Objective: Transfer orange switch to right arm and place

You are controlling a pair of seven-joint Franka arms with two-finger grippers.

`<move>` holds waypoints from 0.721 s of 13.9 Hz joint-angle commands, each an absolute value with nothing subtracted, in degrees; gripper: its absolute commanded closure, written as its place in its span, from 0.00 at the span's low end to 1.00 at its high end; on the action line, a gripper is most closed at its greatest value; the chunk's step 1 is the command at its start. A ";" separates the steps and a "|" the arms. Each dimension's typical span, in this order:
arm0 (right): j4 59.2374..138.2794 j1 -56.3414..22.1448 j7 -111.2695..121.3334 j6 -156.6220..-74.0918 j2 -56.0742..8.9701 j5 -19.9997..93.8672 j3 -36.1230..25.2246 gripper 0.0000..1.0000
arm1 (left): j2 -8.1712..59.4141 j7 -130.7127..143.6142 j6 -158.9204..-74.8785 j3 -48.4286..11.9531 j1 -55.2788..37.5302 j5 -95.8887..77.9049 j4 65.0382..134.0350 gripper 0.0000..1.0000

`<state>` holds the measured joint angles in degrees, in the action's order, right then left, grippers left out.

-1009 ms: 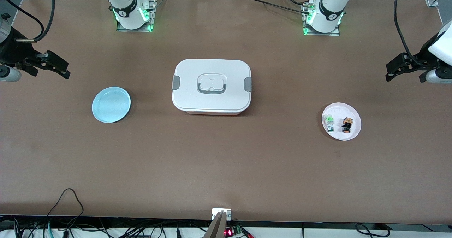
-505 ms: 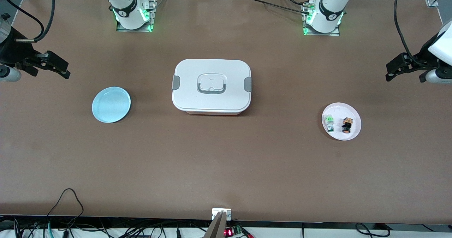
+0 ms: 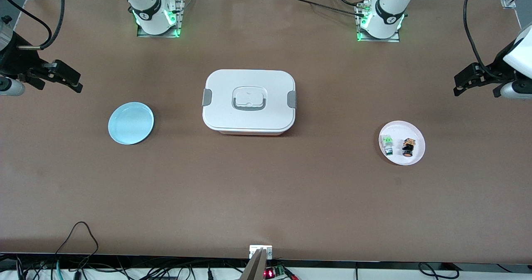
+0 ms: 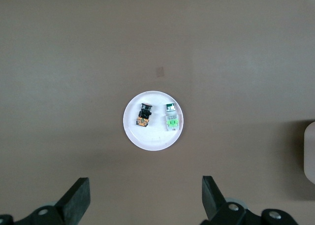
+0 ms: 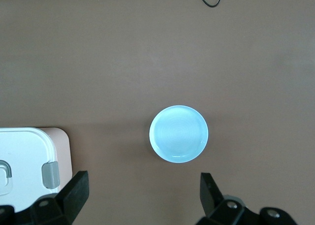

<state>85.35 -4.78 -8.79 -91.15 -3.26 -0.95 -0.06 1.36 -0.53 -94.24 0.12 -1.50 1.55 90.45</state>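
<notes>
- The orange switch (image 3: 408,146) — a stubby black cylinder with an orange round face and an orange-tan block end — lies on its side on a small round white plate (image 3: 417,156) toward the left arm's end of the table, well in from the table's edges.
- In the left wrist view the orange switch (image 4: 143,115) and a small green-and-white part (image 4: 171,116) lie side by side on the white plate (image 4: 153,139), close but apart; neither is held.
- The left gripper (image 3: 474,79) hangs high over the table edge at the left arm's end, its black claw fingers (image 4: 76,200) spread wide with nothing between them.
- The right gripper (image 3: 56,77) hangs over the edge at the right arm's end, its fingers (image 5: 74,189) likewise spread wide and holding nothing.
- A round light-blue plate (image 3: 131,123) sits bare toward the right arm's end.
- A white rectangular lidded box (image 3: 249,101) with grey side clasps and a grey-rimmed handle recess stands mid-table, between the two plates.
- No readable writing or brand shows on any item — the switch markings are too small to make out.
</notes>
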 commanded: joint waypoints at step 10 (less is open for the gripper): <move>85.17 -4.92 -9.67 -91.14 -2.90 -1.32 0.00 0.00 | 7.55 -7.17 -99.31 -1.58 -0.45 1.67 95.98 0.00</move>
<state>85.35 -4.78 -8.80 -91.15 -3.23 -0.95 -0.06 7.18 -2.24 -98.49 -1.47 -1.56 1.54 95.30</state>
